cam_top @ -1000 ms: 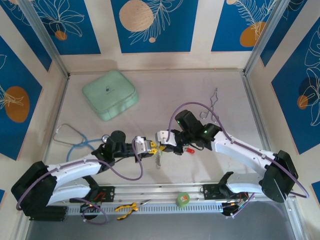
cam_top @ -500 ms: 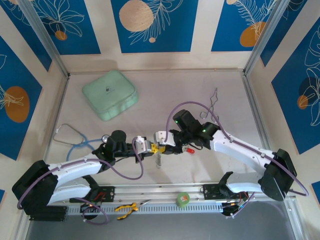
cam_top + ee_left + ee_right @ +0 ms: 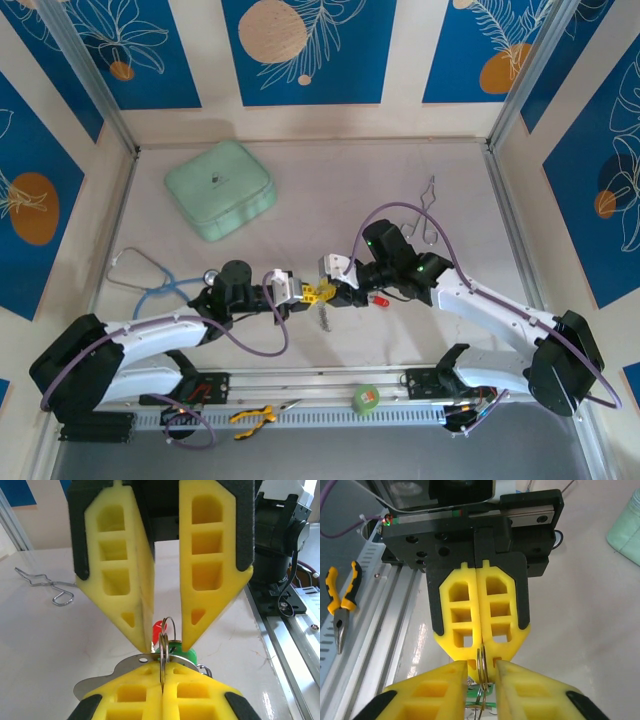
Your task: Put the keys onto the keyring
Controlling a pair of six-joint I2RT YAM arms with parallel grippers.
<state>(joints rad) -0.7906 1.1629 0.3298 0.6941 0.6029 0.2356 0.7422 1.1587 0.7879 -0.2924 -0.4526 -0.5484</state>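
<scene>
The two arms meet nose to nose a little below the middle of the top view, over the pale surface point(image 3: 300, 215). The left gripper point(image 3: 162, 674) is clamped tight, its yellow fingers pressed flat together on the keyring point(image 3: 163, 642). This is a thin silvery split ring standing upright on edge out of the pinch, low in the centre of the left wrist view. The right gripper point(image 3: 481, 666) comes at it from the opposite side with its jaws a narrow gap apart. One yellow finger sits on either side of the ring, and I can see a sliver of space on both sides, so it grips nothing. The green key point(image 3: 176, 653) shows only as its green head, tucked just behind the ring beneath the right gripper's fingertips; I cannot tell whether it is threaded on. The red key point(image 3: 380, 298) lies on the surface just to the right of the meeting point, beside the right arm's wrist. A mint-green case point(image 3: 220, 188) sits well apart in the upper left of the top view, with a stethoscope point(image 3: 140, 275) at the left edge. A bent wire clip point(image 3: 426, 208) lies to the upper right. Along the near rail at the bottom lie yellow-handled pliers point(image 3: 250, 417) and a green tape roll point(image 3: 366, 399).
</scene>
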